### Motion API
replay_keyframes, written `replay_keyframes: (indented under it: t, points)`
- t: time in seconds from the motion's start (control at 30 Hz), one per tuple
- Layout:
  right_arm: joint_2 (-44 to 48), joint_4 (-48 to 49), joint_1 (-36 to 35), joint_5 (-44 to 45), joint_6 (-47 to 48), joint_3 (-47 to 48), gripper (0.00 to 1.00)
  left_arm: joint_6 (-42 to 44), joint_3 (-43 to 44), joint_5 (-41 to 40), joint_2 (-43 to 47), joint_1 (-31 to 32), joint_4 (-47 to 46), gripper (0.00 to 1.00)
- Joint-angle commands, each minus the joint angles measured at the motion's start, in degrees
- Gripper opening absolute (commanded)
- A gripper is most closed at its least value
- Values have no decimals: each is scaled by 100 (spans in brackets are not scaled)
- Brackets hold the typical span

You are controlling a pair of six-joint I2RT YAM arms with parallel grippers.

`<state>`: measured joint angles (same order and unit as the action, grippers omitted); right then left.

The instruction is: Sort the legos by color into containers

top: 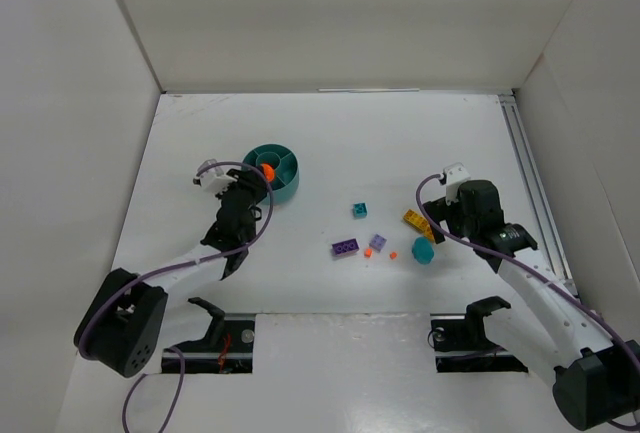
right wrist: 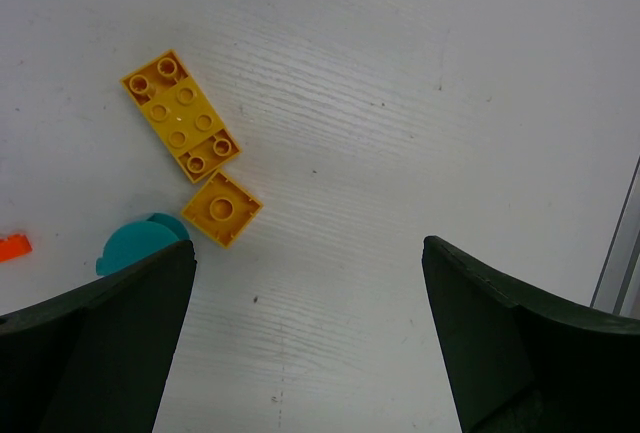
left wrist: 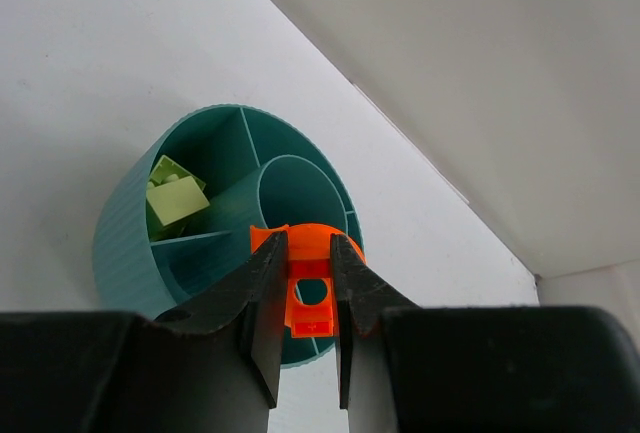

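The rounded teal plastic piece (right wrist: 138,245) is partly hidden behind a black finger (right wrist: 100,353) of the right gripper (right wrist: 308,248), and the tiny orange piece (right wrist: 12,247) is cut off by the frame edge.

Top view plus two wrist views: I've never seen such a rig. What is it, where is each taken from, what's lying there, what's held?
Two robot arms stand on a white table. The top view looks down from behind them; each wrist view looks along that arm's fingers. The left gripper is shut on an orange piece over the teal dish, which holds a yellow-green piece. The right gripper is open, empty, above a long yellow brick and a square yellow brick. Loose: purple brick, lilac piece, teal cube, teal rounded piece, two orange bits.
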<state>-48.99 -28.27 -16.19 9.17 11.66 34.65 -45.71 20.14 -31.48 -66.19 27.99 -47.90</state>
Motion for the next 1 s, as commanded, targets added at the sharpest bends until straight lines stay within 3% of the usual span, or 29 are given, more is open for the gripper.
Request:
replay_keyframes:
  t: [0.0,0.47,0.57,0.63,0.8,0.87,0.97]
  points:
    - [48,270,28,-3,20,-3,100,-156,-116,46,-25,-39,-685,3]
    - [48,270,28,-3,20,-3,100,-508,-116,-182,-596,-39,-958,3]
    - [48,270,28,-3,20,-3,100,-509,-116,-235,-649,-39,-810,10]
    - [48,270,28,-3,20,-3,100,-509,-116,-314,-649,-39,-756,22]
    - [48,270,28,-3,20,-3,100,-509,-63,-314,-816,-39,-703,26]
    - [48,270,28,-3,20,-3,100,-561,-63,-314,-816,-39,-703,37]
    - [48,270,28,-3,20,-3,100,-500,-63,-314,-615,-39,-546,38]
